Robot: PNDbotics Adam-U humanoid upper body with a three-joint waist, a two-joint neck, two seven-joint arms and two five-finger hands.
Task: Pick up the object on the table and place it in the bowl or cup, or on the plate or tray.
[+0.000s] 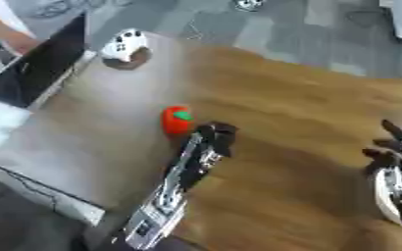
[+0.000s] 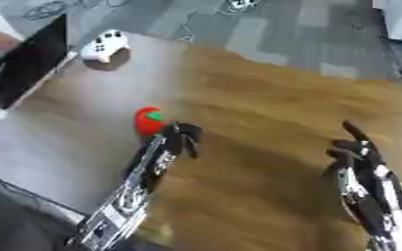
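Red fruit-like object (image 1: 176, 120), green patch on top, lies on the wooden table (image 1: 307, 112), left of centre, on the paler washed-out part of the surface. Looks like a toy tomato or strawberry; cannot tell which.

Left hand (image 1: 215, 138) sits just beside the object on its near right side, arm reaching in from the lower left. Fingers look curled downward, but whether they touch or close on the red thing cannot be told from either view; they appear beside it, not round it. Object appears to rest on the table, not lifted.

Right hand (image 2: 359, 147) near the right edge, fingers up and relaxed, holding nothing, well apart from the object. Idle.

White game controller (image 1: 123, 44) far left on the table. Dark laptop (image 1: 37, 68) at the left edge.

No bowl, cup, plate or tray visible in either view.

Progress, as judged: early. Reach seems unfinished, grasp not confirmed. Lift, carry and placement all left to do. Destination is out of sight, so the carry direction is unknown
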